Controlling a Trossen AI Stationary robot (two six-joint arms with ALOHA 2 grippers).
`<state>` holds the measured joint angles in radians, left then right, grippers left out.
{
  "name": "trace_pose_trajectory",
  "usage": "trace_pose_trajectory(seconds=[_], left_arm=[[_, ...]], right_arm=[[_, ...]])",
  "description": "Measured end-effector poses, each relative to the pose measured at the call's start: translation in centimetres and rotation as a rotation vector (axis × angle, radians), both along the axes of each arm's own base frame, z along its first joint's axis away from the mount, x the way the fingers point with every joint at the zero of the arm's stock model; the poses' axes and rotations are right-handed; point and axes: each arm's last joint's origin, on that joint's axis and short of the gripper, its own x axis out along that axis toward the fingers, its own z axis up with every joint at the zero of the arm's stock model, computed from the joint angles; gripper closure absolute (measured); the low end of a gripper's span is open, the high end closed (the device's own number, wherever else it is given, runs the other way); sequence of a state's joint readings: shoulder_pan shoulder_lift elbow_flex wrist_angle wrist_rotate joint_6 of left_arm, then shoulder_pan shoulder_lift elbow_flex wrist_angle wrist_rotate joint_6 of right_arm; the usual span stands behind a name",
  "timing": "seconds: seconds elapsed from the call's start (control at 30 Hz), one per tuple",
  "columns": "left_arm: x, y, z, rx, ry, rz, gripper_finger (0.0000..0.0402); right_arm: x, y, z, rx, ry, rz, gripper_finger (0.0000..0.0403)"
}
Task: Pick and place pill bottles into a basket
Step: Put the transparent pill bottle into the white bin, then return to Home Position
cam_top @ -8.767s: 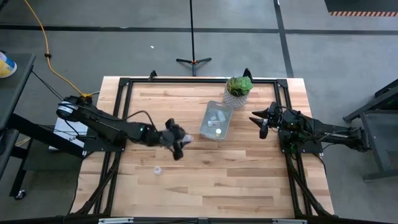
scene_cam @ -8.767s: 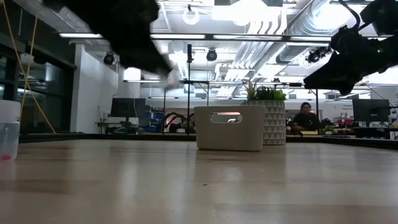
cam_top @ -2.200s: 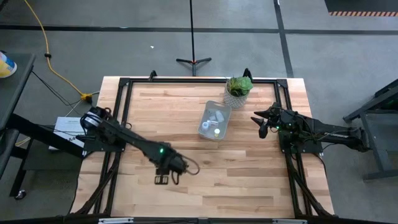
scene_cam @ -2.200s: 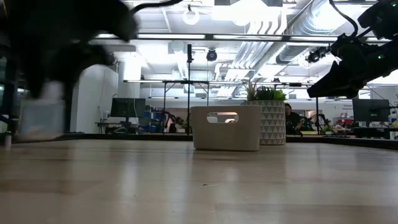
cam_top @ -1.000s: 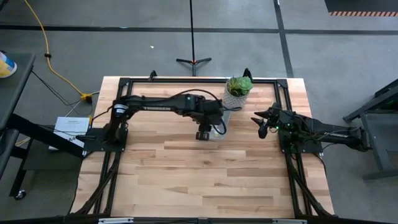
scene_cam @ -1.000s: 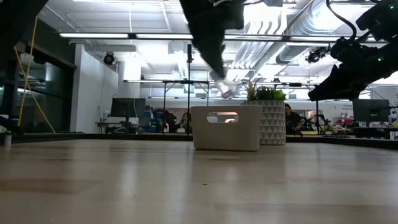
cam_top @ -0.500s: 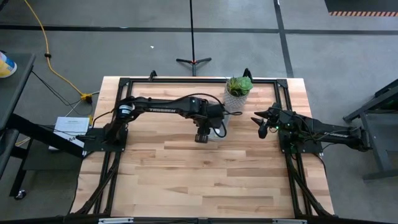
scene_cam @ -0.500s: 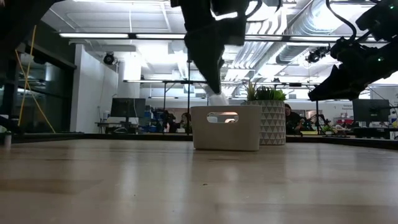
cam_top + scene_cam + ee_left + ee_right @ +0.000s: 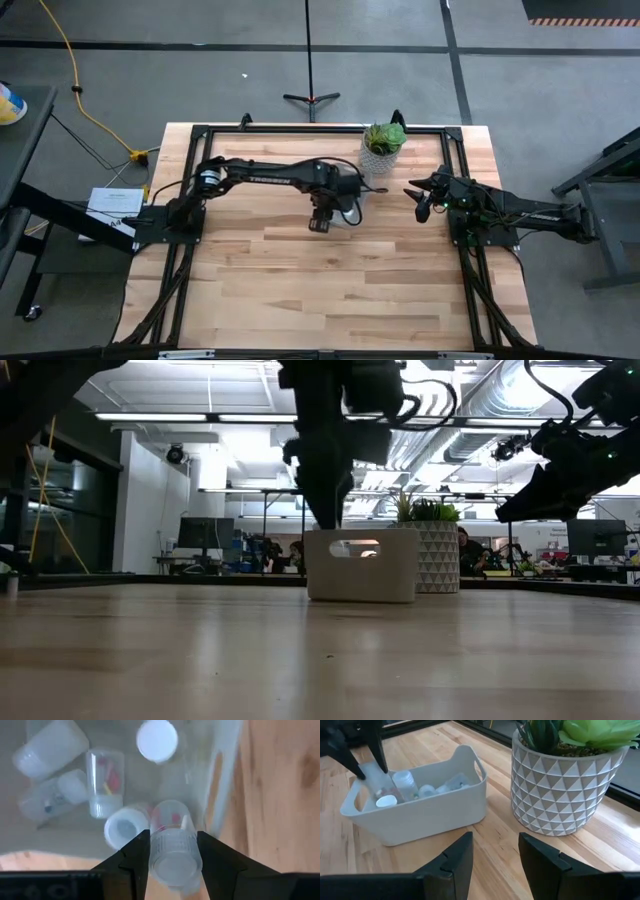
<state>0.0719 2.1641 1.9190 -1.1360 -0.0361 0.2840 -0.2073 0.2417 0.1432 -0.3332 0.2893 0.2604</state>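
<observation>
The translucent bin [image 9: 420, 807] stands on the table left of the plant pot; my left arm hides most of it in the high view [image 9: 350, 205]. Several small translucent bottles with white caps [image 9: 75, 775] lie inside. My left gripper [image 9: 174, 857] reaches down into the bin's near end [image 9: 321, 220] and is shut on one more pill bottle [image 9: 172, 845], which also shows in the right wrist view [image 9: 376, 779]. My right gripper [image 9: 421, 201] hangs open and empty above the table, right of the bin. My left gripper pinches the pill bottle's ribbed end [image 9: 157, 854] between its two fingers, one on each side. The fingers [image 9: 374, 747] come from above, pointing down into the bin. The bottle hangs tilted below them inside the bin's near end; whether it touches the floor I cannot tell.
A white patterned pot with a green plant [image 9: 570, 785] stands at the far edge, right beside the bin [image 9: 384, 145]. A black frame [image 9: 300, 130] runs round the table's edges. Bare wood [image 9: 330, 290] lies on the near half.
My left gripper has gone down with the pill bottle, from just above the bin's rim into the bin's near end, and has stayed shut on it. The bottle no longer shows above the rim in the low view.
</observation>
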Motion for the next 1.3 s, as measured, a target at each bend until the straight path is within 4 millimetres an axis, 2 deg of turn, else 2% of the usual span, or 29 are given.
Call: trace_pose_trajectory(seconds=[0.23,0.53,0.7,0.83,0.97,1.13,1.3], left_arm=[[0.1,0.0,-1.6,0.002,0.068,-0.053,0.0224],[0.3,0.2,-1.5,0.053,0.048,-0.046,0.0139],[0.3,0.2,-1.2,0.054,0.047,-0.028,0.0116],[0.5,0.2,1.7,0.062,0.013,0.0,0.012],[0.9,0.2,5.4,0.058,-0.087,0.047,0.0152],[0.7,0.4,10.8,-0.043,-0.312,0.089,0.0229],[-1.0,1.4,14.7,-0.17,-0.463,0.076,0.0335]], right_arm=[[0.0,0.0,0.0,0.001,0.001,0.0,0.0253],[0.0,0.0,-0.1,0.003,0.005,0.003,0.0253],[0.0,0.0,-0.1,0.003,0.006,0.003,0.0253],[0.0,0.0,-0.1,0.003,0.006,0.003,0.0253],[0.0,0.0,-0.1,0.003,0.006,0.003,0.0253],[0.0,0.0,-0.1,0.004,0.006,0.005,0.0253],[0.0,0.0,0.0,0.006,0.004,0.009,0.0253]])
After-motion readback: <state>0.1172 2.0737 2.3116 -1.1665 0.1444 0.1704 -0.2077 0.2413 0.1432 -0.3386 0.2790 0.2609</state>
